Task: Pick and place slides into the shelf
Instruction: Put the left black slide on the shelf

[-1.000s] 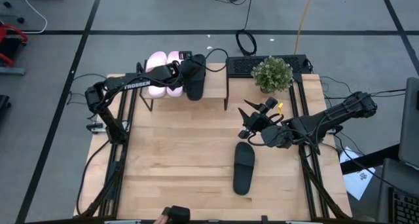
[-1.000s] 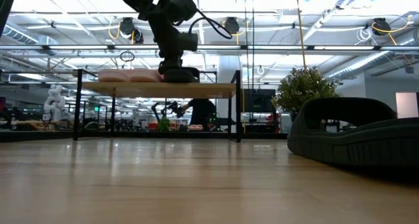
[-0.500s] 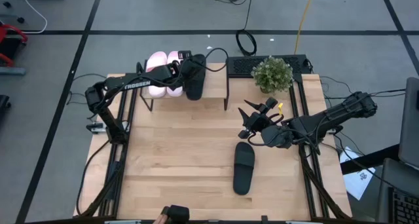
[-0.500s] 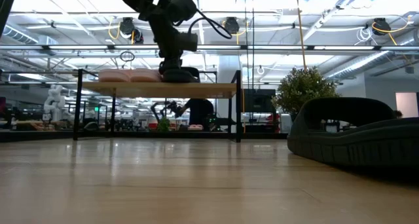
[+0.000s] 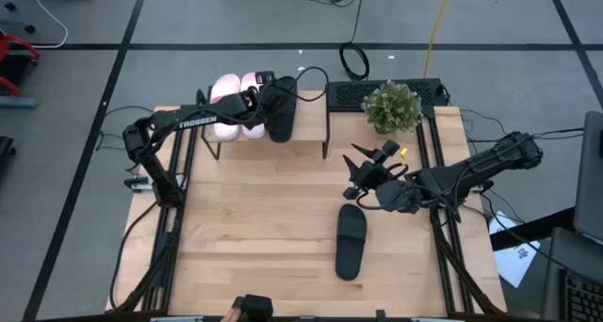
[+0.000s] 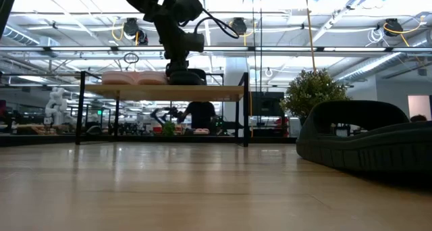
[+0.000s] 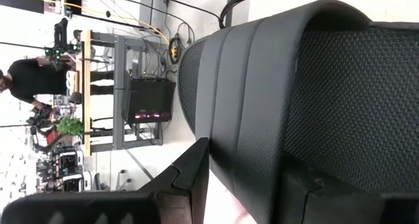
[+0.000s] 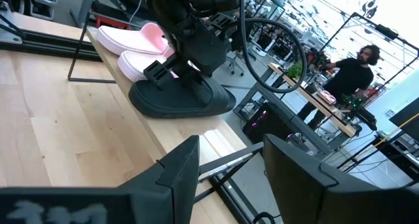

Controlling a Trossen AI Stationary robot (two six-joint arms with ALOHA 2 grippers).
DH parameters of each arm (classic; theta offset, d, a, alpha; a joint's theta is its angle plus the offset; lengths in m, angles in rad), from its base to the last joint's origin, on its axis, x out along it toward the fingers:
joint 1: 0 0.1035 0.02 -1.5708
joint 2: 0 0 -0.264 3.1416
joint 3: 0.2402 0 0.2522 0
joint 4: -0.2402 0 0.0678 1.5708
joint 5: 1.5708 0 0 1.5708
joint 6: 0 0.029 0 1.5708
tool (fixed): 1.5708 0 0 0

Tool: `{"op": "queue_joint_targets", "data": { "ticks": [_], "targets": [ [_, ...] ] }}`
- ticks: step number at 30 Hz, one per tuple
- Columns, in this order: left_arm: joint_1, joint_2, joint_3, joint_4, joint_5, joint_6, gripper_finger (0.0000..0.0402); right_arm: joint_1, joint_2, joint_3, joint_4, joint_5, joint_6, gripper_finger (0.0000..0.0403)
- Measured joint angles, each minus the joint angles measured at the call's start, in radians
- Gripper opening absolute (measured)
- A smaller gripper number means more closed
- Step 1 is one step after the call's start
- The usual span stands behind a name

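Your right hand (image 5: 358, 176), fingers released, hovers just beyond the far end of the last black slide (image 5: 350, 240), lying lengthwise on the counter (image 5: 254, 218); left hand (image 5: 280, 101) grips its mate (image 5: 281, 122) on the shelf (image 5: 311, 124).

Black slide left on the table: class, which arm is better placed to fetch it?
Probably the right. The right gripper, open, hovers just beyond the black slide on the table. The left gripper is busy at the shelf with the other black slide.
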Motion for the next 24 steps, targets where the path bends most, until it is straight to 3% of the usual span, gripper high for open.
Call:
{"op": "queue_joint_targets", "data": {
  "ticks": [24],
  "targets": [
    [0.0, 0.0, 0.0, -0.006, -0.002, -0.029, 0.0125, 0.0, 0.0, 0.0, 0.0, 0.0, 0.0, 0.016]
  ]
}}
